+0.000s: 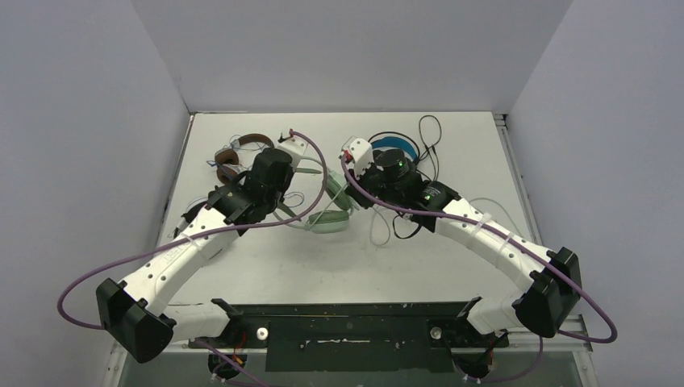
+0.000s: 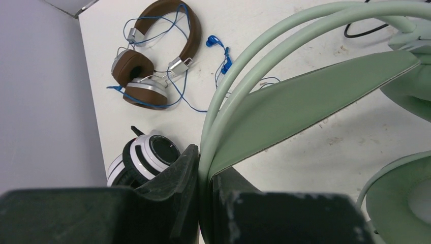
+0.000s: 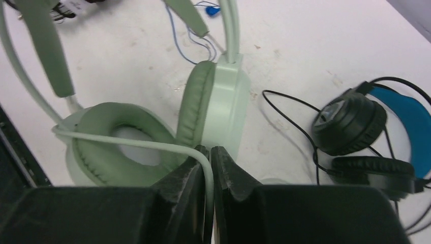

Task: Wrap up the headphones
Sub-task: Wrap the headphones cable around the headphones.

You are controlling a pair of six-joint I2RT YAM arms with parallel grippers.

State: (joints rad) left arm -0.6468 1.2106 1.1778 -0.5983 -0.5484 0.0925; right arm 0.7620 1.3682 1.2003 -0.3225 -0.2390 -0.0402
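On the table: three corded headsets lie spread over the far half of a white table (image 1: pixel 339 266), whose top is scuffed and lightly speckled.
Room: plain pale grey walls (image 1: pixel 81 121) close the table in on the left, back and right.
Near edge: a black mounting rail (image 1: pixel 347 318) carries both arm bases; purple cables (image 1: pixel 81 298) loop out from the arms.
Mint green corded over-ear headset (image 1: pixel 331 214): held up over the middle of the table, between the two wrists. Both ear cups hang in the air from the headband.
Left fingers (image 2: pixel 192 162): clenched on the two thin mint hoops of the headband, just beside its wide padded strap.
Right fingers (image 3: pixel 219 162): clenched on the mint green cord (image 3: pixel 152 146), right in front of the two ear cups.
Brown over-ear headset with silver hinges (image 2: pixel 152 61): towards the far left corner, a thin blue cord (image 2: pixel 223 53) looped loosely over and around it.
White headset with black stripes (image 2: pixel 147 155): at the left edge, close beside the left wrist, partly hidden.
Black headset with a blue headband (image 3: pixel 366 132): on the far side, right of centre, behind the right wrist, with its black cord in loose loops.
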